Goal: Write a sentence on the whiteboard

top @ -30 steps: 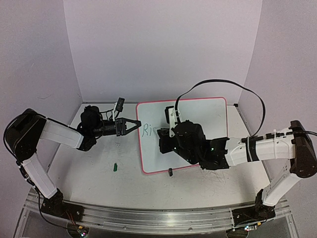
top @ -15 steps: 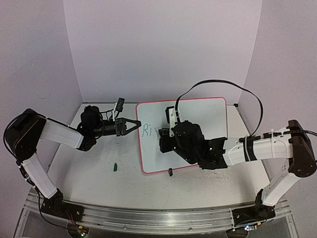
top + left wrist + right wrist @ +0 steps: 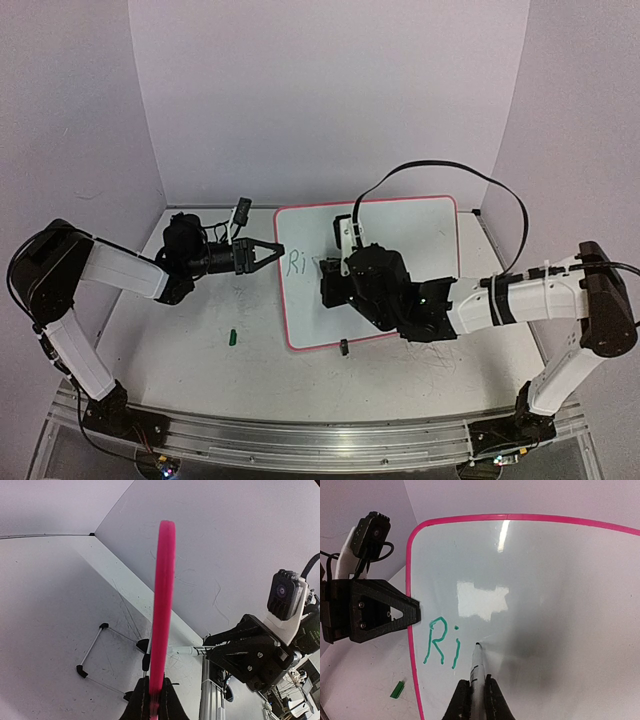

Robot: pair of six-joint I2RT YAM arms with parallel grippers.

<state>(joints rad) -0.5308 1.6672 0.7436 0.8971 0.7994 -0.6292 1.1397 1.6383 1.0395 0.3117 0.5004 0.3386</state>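
Whiteboard (image 3: 415, 235) sat centre-right on the desk (image 3: 190, 370), between the two arms, long side running left to right. It looked propped at a slant rather than flat; couldn't read the exact angle.

Left tool (image 3: 272, 249) came in from the left, low over the desk, and was clamped fully down on the board's left edge. Left wrist view showed both fingers (image 3: 139, 707) pinching the pink frame (image 3: 164, 605), seen edge-on. Beyond the board in that view, a thin wire leg (image 3: 91, 648) with black tips rested on the desk.

Right tool (image 3: 474, 690) hung over the board's left half, jaws closed tight on a marker (image 3: 476, 662). Marker ran along the fingers with its tip pointing out past them. Tip was touching the white surface just right of the green letters "Ri" (image 3: 440, 645). Those letters sat near the left edge, close to where the left tool gripped. A glare patch showed on the board above the marker tip.

Small green cap (image 3: 232, 337) lay on the desk left of the board's near-left corner, apart from both tools. One black clip foot (image 3: 343, 348) showed at the board's near edge, just in front of the right arm's wrist.
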